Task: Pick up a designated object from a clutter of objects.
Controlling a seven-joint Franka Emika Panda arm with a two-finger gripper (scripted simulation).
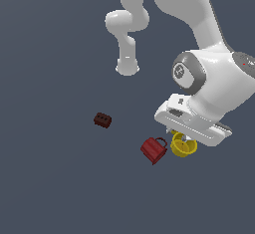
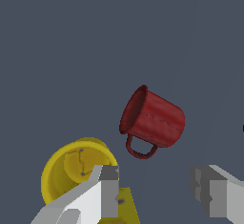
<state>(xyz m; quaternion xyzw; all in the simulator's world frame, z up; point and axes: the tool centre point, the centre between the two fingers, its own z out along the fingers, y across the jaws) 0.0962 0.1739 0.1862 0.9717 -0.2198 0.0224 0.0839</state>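
Two grey-tipped fingers (image 2: 108, 189) fill the foreground of the wrist view, spread wide apart with bare floor between them, so the gripper (image 2: 159, 192) is released and grasps nothing. One finger lies over the rim of the yellow cup (image 2: 71, 173), the designated object, whose open mouth faces the camera and shows a hollow yellow inside; whether that finger actually touches the cup cannot be told. In the exterior view the yellow cup (image 1: 184, 146) sits on the grey floor (image 1: 55, 178) directly under the white hand of the arm (image 1: 209, 78), partly hidden by it, toward the exterior view's right. A sliver of yellow box (image 2: 125, 208) shows just behind the same finger in the wrist view, beside the cup, too cut off to read any label. Just beside the cup, on the exterior view's left of it, the red mug (image 1: 153, 150) lies tipped on its side, handle up toward the cup; the wrist view shows the red mug (image 2: 152, 120) close to the cup without touching it. Well apart from both, farther to the exterior view's left, a dark red brick (image 1: 102, 120) with holes in its top rests alone on the floor.
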